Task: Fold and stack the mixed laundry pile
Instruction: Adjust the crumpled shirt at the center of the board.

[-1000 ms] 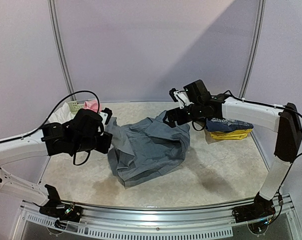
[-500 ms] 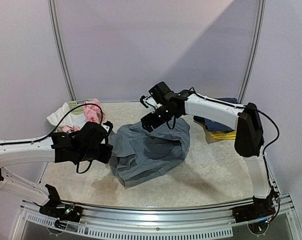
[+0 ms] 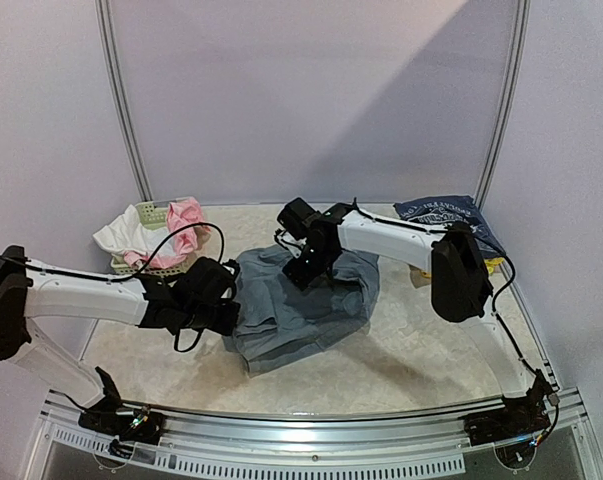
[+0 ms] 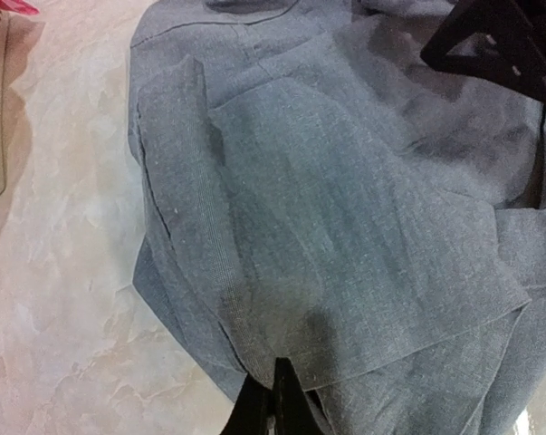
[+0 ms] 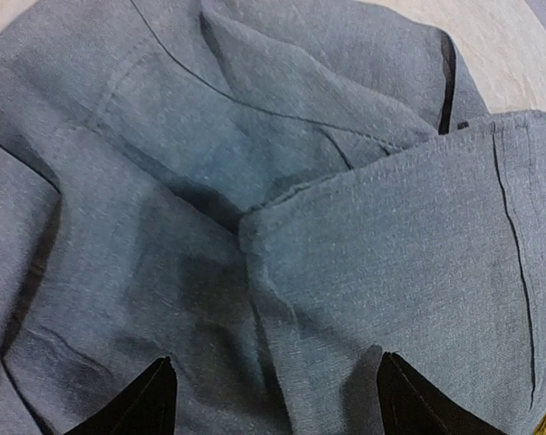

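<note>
Well, the soft, floppy grey T-shirt needs grabbing by an edge: my left claw (image 4: 274, 401) pinches its 9 o'clock one tight, and my right claw (image 5: 273, 399) hangs wide open, empty.

L arm (image 3: 81, 297) stretches low from left edge toward centre, L tool (image 4: 274, 406) tips pinched together. R arm (image 3: 391, 238) folds back to mid-frame, R tool (image 3: 299, 272) angled down, fingers (image 5: 155, 399) spread wide.
</note>
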Robot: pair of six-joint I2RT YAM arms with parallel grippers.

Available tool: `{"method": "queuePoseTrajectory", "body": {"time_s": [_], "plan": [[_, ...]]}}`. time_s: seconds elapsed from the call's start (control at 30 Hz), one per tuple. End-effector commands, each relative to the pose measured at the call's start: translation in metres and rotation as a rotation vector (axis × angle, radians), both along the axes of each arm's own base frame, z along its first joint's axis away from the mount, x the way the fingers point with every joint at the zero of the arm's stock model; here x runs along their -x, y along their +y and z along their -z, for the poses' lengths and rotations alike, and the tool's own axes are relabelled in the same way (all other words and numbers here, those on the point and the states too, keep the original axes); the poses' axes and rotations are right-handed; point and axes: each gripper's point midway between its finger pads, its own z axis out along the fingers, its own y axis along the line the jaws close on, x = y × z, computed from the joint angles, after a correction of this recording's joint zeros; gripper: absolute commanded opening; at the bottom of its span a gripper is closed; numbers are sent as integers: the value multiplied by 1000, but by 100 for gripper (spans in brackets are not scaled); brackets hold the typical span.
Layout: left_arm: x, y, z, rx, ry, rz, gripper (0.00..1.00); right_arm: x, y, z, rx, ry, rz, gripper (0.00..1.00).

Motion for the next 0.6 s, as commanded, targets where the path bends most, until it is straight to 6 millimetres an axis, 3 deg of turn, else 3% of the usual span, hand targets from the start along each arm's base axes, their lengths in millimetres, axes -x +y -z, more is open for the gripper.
{"method": "queuePoseTrajectory", "body": {"time_s": [0.0,0.17,0.37,0.57], "plan": [[-5,-3,8,39,-2,-14,0,-6,-25,23,137,-12,42,68],[-9,-2,15,30,7,-14,0,-14,-35,26,141,-8,75,43],[-16,-9,26,31,20,-3,0,-24,-44,10,124,-30,105,7],[-26,-13,41,10,42,-6,0,-29,-57,-27,77,-96,160,0]]}}
